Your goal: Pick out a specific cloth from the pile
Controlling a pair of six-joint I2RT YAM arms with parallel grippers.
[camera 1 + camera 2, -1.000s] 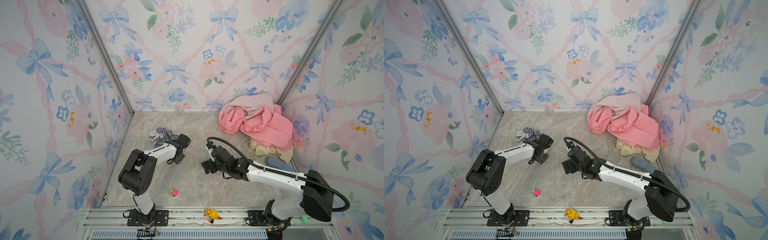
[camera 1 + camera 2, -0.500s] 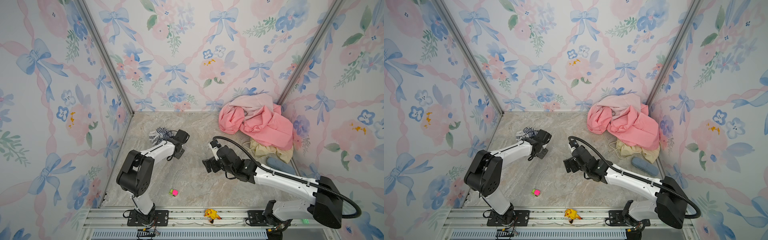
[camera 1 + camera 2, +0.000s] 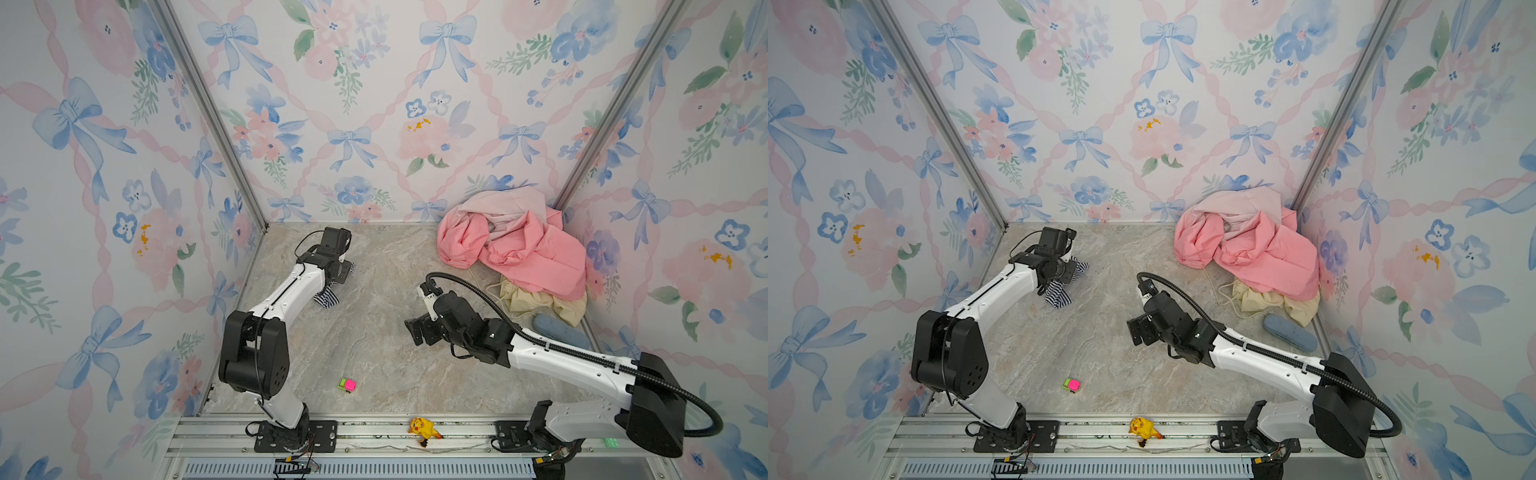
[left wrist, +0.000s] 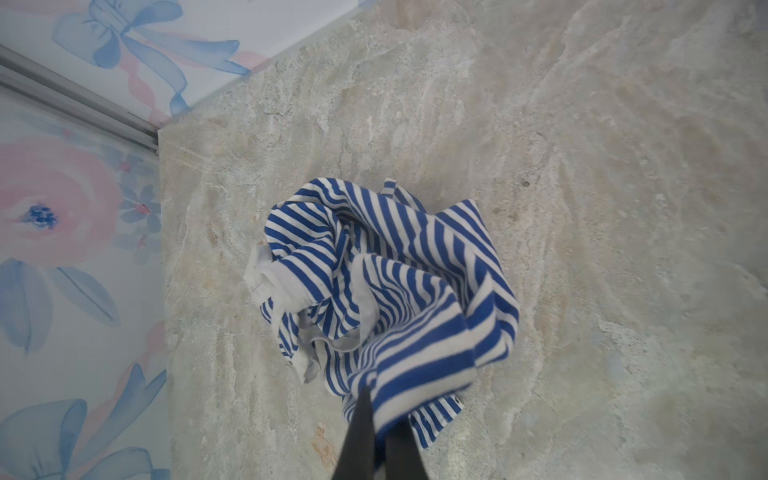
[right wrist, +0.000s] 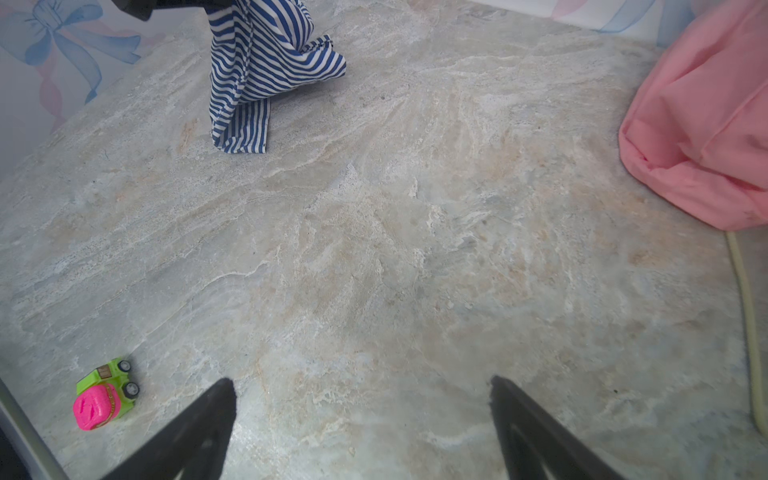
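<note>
Cloth [image 4: 395, 270] pinched in left hand [image 4: 380, 415]; right hand [image 5: 361, 384] spread, empty.

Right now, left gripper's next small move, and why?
Probably raise the left gripper straight up a little: it is shut on the small navy-and-white striped cloth, whose lower end rests on the marbled table, apart from the pink fabric pile.

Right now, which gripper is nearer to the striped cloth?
Left. The left gripper is shut on the striped cloth, which hangs from its fingers down to the table. The right gripper is open over the table's middle, well apart from the cloth.
</note>
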